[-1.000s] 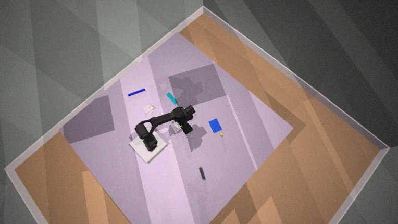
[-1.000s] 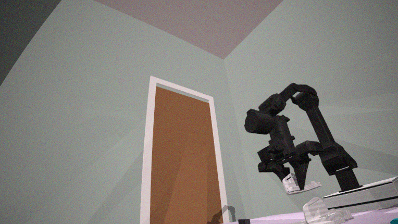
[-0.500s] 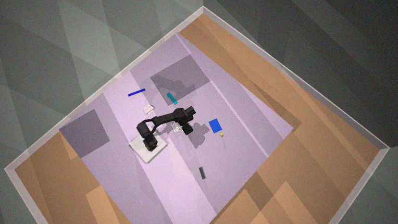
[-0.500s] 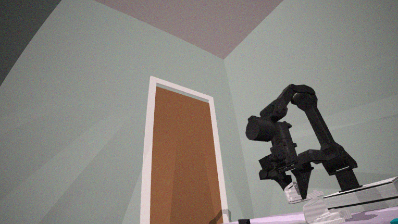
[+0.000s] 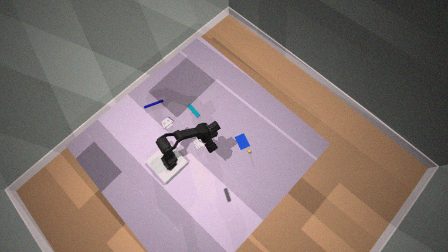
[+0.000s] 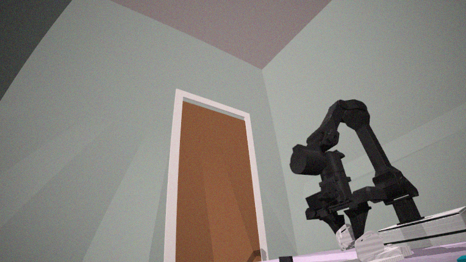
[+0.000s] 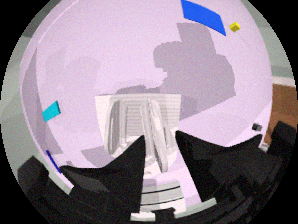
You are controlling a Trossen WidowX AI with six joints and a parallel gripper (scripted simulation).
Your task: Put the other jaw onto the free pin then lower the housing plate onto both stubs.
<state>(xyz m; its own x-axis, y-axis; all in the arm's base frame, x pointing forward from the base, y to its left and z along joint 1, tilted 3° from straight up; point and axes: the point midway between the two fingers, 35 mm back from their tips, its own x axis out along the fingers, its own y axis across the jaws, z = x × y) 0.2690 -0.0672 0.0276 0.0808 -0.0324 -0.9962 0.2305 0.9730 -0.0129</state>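
My gripper (image 6: 346, 234) (image 7: 160, 136) points down and is shut on a white jaw (image 6: 344, 239) (image 7: 159, 150). The held jaw is low over the right part of the white base (image 5: 197, 143) (image 7: 175, 106) in the wrist view. The other white jaw (image 6: 369, 246) (image 7: 114, 125) stands on the left part of the base, with a gap between the two at their upper parts. The pins, stubs and gear teeth cannot be made out, nor whether the held jaw touches its pin. The white housing plate (image 5: 167, 122), with two dark holes, lies apart, near the arm.
A cyan block (image 5: 193, 111) (image 7: 51, 111) and a dark blue rod (image 5: 153, 104) lie on the housing plate's side. A blue plate (image 5: 242, 141) (image 7: 204, 16) and yellow cube (image 5: 249, 151) (image 7: 235, 27) lie beyond the base. A dark block (image 5: 227, 194) (image 7: 257, 127) lies on the other side.
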